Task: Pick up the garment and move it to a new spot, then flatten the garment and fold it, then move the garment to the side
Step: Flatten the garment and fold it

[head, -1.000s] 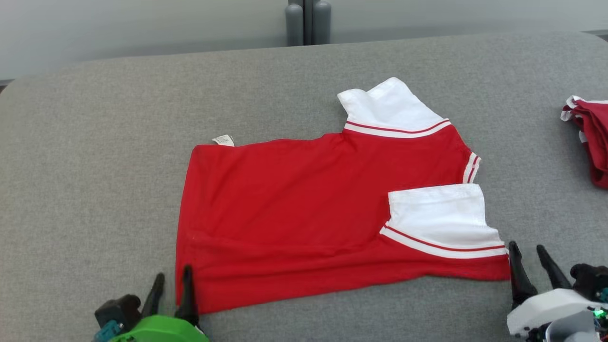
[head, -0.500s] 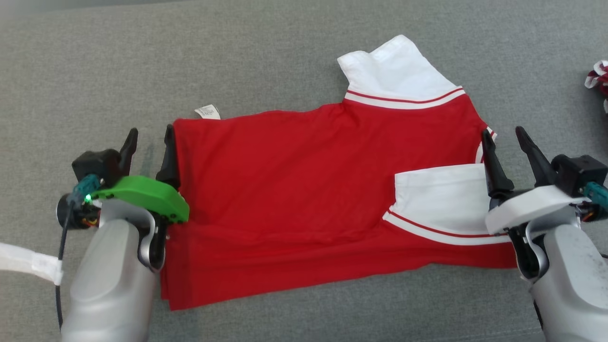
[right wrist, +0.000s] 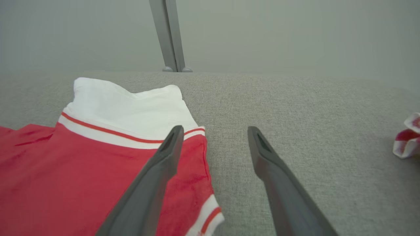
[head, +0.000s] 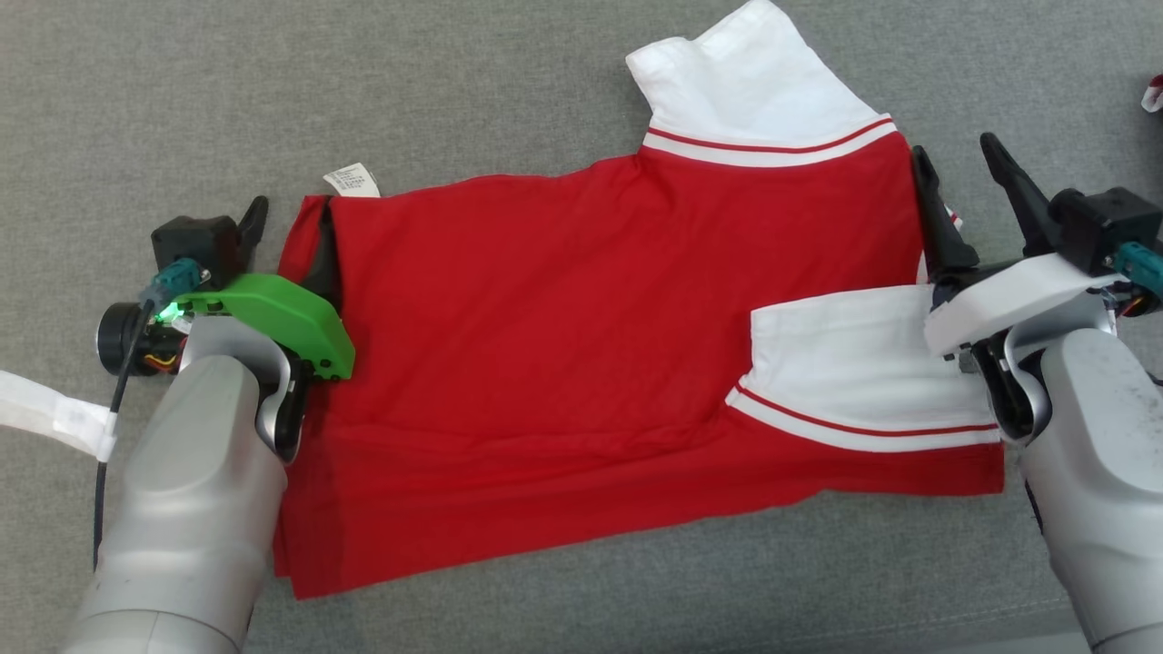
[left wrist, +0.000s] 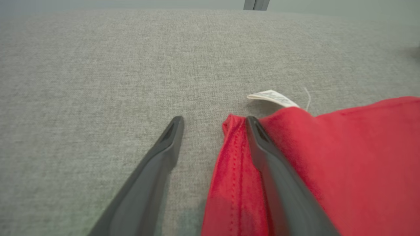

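Jaws spread wide on both arms, clasping nothing. The left gripper (head: 289,238) straddles the hem edge of the red, white-sleeved garment (head: 563,318); the right gripper (head: 963,177) straddles the opposite, shoulder edge. The garment lies flat in the middle of the grey table (head: 545,73). It looks light, thin and limp, so pinching all layers at those two edges seems wisest.

Grey fabric-covered table (head: 509,82).
Red, white-sleeved shirt (head: 563,345) lies spread mid-surface; red-and-white cloth (right wrist: 407,144) well apart at right.
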### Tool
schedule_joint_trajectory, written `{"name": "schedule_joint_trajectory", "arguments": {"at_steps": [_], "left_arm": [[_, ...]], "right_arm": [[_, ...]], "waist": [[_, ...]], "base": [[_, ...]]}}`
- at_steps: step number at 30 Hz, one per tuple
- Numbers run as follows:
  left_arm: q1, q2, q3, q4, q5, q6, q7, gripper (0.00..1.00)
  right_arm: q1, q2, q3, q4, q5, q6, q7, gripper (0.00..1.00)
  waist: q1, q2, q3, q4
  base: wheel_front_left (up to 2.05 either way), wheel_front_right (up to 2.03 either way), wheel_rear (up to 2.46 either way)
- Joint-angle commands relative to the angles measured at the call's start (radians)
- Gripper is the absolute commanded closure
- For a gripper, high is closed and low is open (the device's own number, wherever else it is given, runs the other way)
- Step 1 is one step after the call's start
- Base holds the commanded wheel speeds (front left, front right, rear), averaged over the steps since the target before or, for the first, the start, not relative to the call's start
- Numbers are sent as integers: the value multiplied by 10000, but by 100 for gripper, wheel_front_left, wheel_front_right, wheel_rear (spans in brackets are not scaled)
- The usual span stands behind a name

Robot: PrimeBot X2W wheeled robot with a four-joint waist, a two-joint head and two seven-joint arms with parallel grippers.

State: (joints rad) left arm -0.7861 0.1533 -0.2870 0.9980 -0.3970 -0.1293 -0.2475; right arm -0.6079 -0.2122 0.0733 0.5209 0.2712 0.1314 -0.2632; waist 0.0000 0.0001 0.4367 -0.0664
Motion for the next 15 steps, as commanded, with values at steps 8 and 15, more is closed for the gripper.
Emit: {"name": "schedule_joint_trajectory", "arguments": {"at_steps": [8, 15], "left_arm": [[-292, -111, 30, 255, -161, 11, -120, 100], [100, -360, 570, -1551, 12, 97, -159, 100]], "right_arm": [[-1722, -545, 352, 909, -255, -16, 990, 0], [-3457, -857, 868, 2068, -155, -18, 2171, 0]], "waist": [[0, -1, 162, 692], [0, -1, 424, 1590]], "base": [[0, 0, 0], [0, 0, 0]]}}
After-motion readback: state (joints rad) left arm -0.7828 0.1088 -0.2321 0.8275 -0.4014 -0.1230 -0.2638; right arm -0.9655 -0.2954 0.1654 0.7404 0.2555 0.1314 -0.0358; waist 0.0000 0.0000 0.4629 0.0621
